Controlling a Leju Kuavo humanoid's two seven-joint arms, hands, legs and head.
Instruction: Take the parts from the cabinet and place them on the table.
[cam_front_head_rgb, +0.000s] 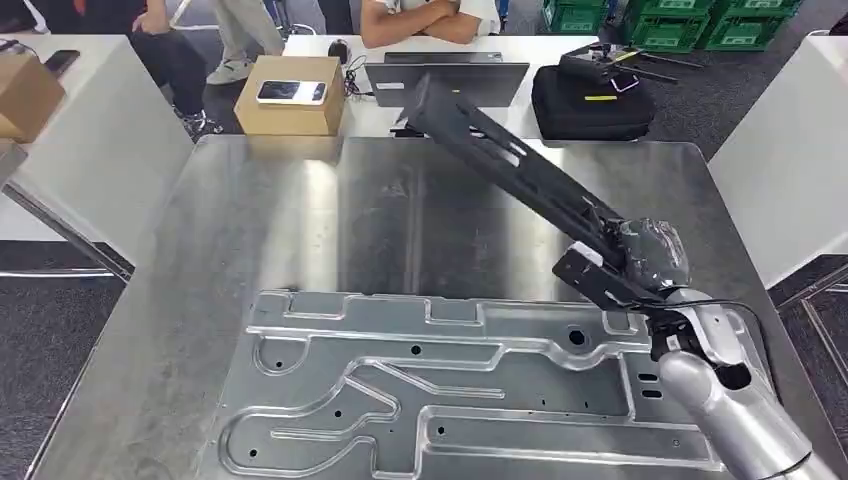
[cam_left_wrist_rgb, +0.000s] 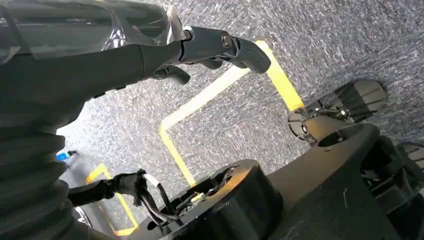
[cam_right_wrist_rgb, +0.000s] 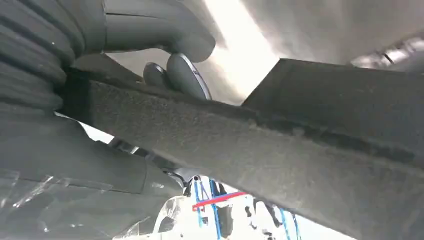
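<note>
A long black bar-shaped part (cam_front_head_rgb: 510, 165) slants over the steel table (cam_front_head_rgb: 300, 220), its far end raised toward the back. My right hand (cam_front_head_rgb: 648, 258) grips its near end at the table's right side. In the right wrist view the same black part (cam_right_wrist_rgb: 280, 150) crosses the picture with the thumb (cam_right_wrist_rgb: 160, 27) wrapped over it. A large stamped silver panel (cam_front_head_rgb: 440, 390) lies flat on the near half of the table, just left of that hand. My left hand (cam_left_wrist_rgb: 150, 50) hangs over grey carpet with its fingers curled loosely and nothing in them.
Beyond the table stand a cardboard box (cam_front_head_rgb: 290, 95) with a phone on it, a monitor (cam_front_head_rgb: 447, 75) and a black bag (cam_front_head_rgb: 590, 100). People sit at the back. White tables flank both sides. Green crates (cam_front_head_rgb: 680, 22) sit far right. Yellow floor tape (cam_left_wrist_rgb: 220, 90) runs under the left hand.
</note>
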